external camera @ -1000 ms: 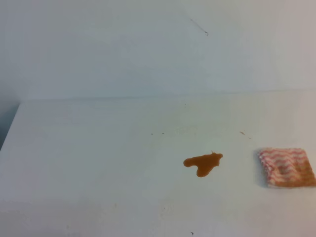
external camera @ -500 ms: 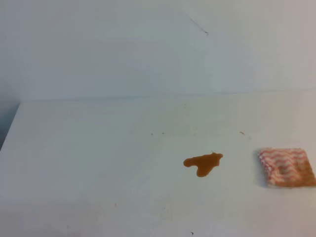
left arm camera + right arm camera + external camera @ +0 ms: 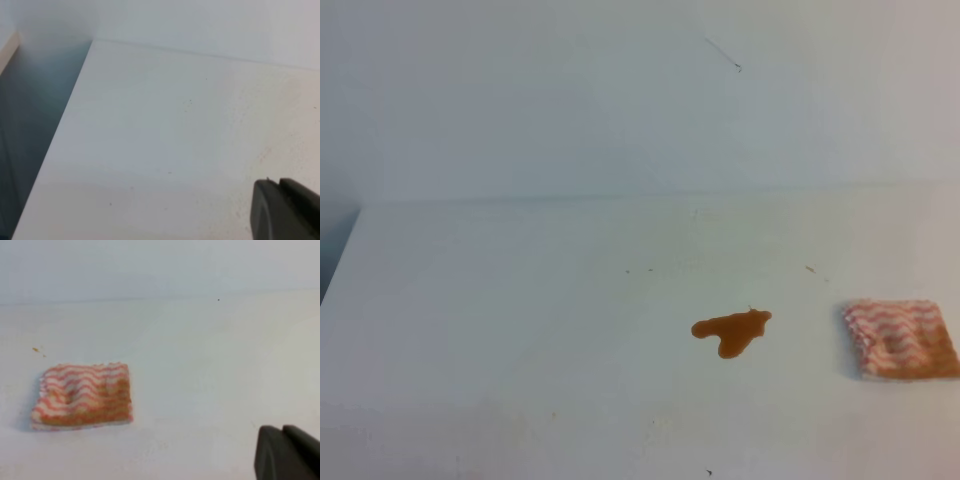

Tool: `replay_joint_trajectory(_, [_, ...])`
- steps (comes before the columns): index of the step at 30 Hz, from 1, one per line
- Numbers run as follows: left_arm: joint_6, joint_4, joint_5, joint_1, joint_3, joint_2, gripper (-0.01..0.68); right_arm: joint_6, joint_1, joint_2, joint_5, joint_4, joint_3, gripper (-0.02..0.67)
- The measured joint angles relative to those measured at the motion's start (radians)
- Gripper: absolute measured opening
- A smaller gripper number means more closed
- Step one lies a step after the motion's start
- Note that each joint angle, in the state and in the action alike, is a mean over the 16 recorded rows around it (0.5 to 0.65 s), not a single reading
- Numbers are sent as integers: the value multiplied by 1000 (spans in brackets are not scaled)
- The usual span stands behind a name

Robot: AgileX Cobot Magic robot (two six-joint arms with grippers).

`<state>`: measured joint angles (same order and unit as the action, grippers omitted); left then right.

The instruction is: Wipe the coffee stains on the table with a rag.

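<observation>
We see the coffee stain (image 3: 732, 331), an orange-brown lobed blotch, lying on the white worktop (image 3: 520, 330) right of the middle in the high view. The rag (image 3: 901, 338), a folded square with pink and white wavy stripes and a tan patch, lies flat to the right of the stain, apart from it. In the right wrist view the rag (image 3: 83, 395) sits well away from the right pincer (image 3: 287, 452), whose dark tip shows at the lower corner, pressed together and holding nothing. Of the left pincer (image 3: 285, 210) we see only a dark tip over bare worktop; we cannot tell how it stands.
</observation>
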<state>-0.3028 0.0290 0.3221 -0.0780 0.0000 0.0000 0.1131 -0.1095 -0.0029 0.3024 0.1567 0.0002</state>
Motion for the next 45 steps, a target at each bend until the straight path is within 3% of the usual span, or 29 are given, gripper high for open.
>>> replay_joint_trajectory(7, [0,0,0,0,0,0,-1,26,0,0,-182,-16,0,-2])
replay_joint_trajectory(18, [0,0,0,12,0,0,-1,84,0,1,-677,-70,-8,-2])
replay_joint_trajectory(25, [0,0,-7,25,14,-7,-1,91,0,4,-775,-116,-121,-2])
replay_joint_trajectory(33, [0,0,-9,29,16,-9,-1,53,0,98,-537,-141,-401,-2])
replay_joint_trajectory(45, [0,0,-2,29,0,0,-1,-24,0,492,248,-178,-768,-2])
